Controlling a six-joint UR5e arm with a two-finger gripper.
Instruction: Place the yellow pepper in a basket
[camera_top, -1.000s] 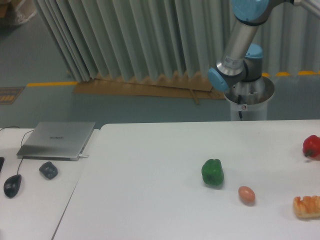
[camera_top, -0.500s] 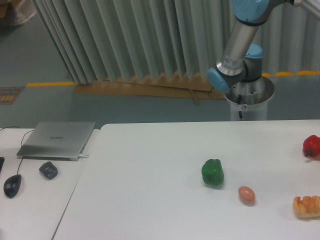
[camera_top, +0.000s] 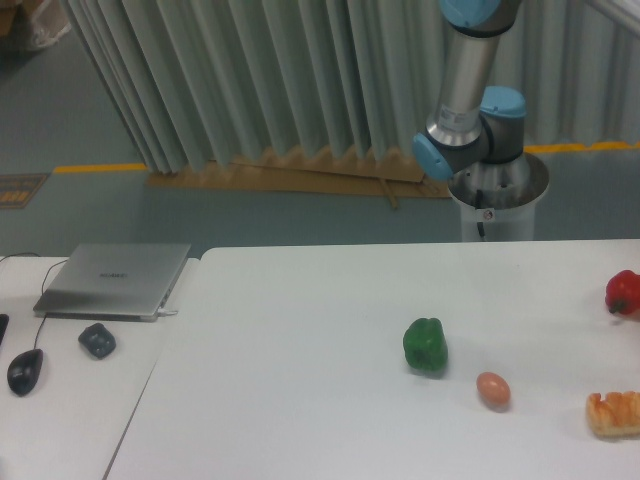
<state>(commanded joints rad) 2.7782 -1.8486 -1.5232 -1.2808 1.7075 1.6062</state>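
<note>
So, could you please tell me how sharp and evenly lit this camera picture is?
Fixed camera: soft throughout, slightly hazy; lighting flat and even, with only faint shadows under the green pepper and egg; the white table is bright but without glare; the red pepper and bread are cut by the right edge.

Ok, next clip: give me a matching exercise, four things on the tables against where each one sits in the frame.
Things:
1. green pepper
2. red pepper
3. laptop
4. egg

Places:
A. closed, on the left table
B. at the right edge of the frame
C. near the middle of the white table
D. just right of and nearer the camera than the green pepper

Pairs: 1-C, 2-B, 3-A, 4-D
</note>
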